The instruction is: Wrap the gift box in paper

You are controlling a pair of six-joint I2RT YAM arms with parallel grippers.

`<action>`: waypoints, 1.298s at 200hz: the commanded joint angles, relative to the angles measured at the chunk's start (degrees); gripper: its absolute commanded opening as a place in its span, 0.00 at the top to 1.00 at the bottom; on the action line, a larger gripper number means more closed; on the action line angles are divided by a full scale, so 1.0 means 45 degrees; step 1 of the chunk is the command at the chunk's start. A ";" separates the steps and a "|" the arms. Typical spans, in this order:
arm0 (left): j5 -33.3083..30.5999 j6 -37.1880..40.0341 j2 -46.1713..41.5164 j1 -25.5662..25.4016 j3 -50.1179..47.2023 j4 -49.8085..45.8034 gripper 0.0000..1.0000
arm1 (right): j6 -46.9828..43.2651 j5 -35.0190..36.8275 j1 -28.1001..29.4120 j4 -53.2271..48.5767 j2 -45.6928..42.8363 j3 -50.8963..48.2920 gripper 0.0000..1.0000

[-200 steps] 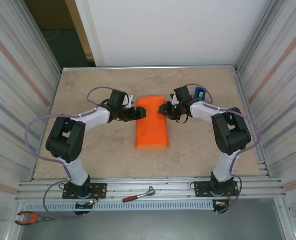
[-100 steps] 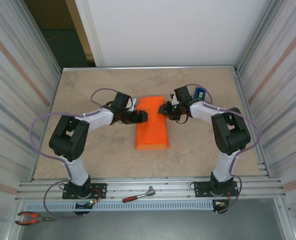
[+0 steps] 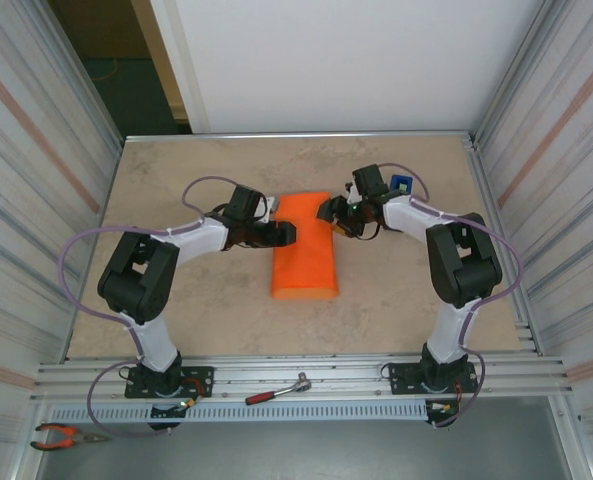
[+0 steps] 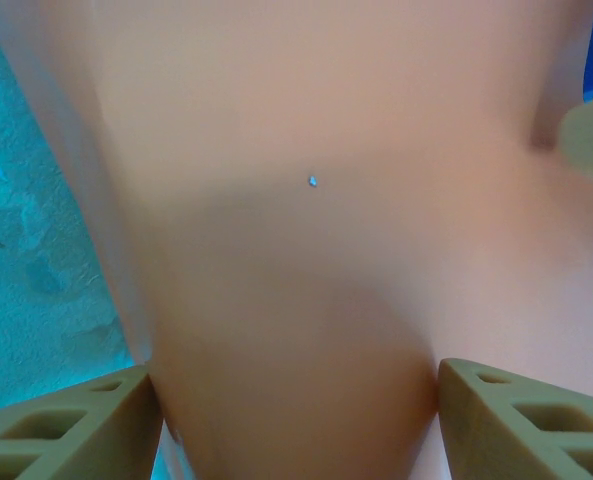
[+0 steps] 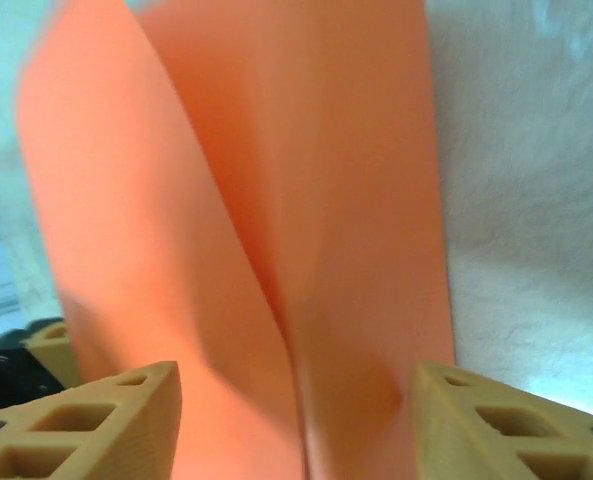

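on the mottled table [image 3: 176, 180], smooth orange paper [image 3: 306, 260] lies folded.

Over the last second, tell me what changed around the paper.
The left gripper dipped slightly over the left edge of the paper. The right gripper shifted slightly toward the far side at the right edge; its fingers stand apart around a fold. The paper and the blue tape dispenser stayed put.

No legible text or markings anywhere.
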 commanded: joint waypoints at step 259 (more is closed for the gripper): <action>-0.1397 0.0422 0.0844 -0.0236 -0.0820 -0.1817 0.32 | -0.0316 -0.3877 -0.7371 0.3446 -0.0035 -0.2310 0.65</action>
